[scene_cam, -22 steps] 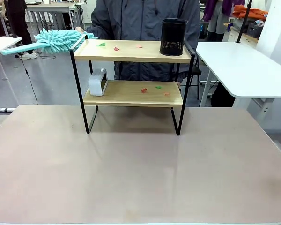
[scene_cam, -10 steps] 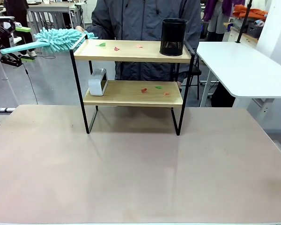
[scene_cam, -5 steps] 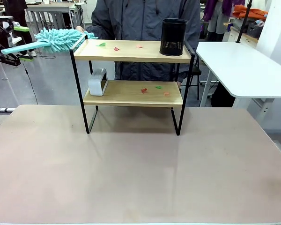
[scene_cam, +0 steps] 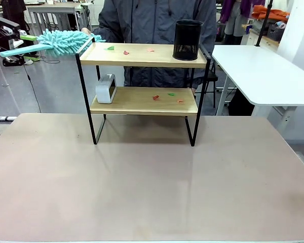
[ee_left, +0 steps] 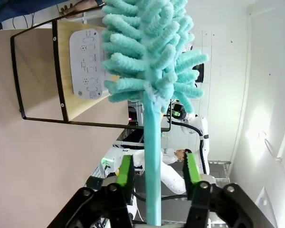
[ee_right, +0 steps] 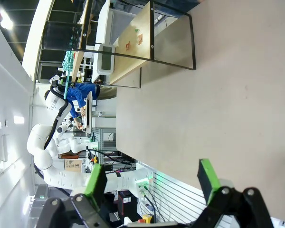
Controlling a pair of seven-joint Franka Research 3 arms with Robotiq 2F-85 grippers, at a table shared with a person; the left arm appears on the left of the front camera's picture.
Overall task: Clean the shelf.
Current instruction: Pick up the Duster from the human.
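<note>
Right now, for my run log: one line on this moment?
left claw: closing on fluffy turquoise duster | right claw: open | wooden two-tier shelf: scraps uncleared

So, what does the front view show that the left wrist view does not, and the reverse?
Front view alone: the black mesh cylinder cup on the top board, small coloured paper scraps on both boards, and the person's dark grey jacket behind. Left wrist view alone: the device's perforated side. Shared by both: the fluffy turquoise duster with its flat handle, the left hand with its green pads beside it, the two-tier wooden shelf in a black metal frame, and the white rectangular device on the lower board.
</note>
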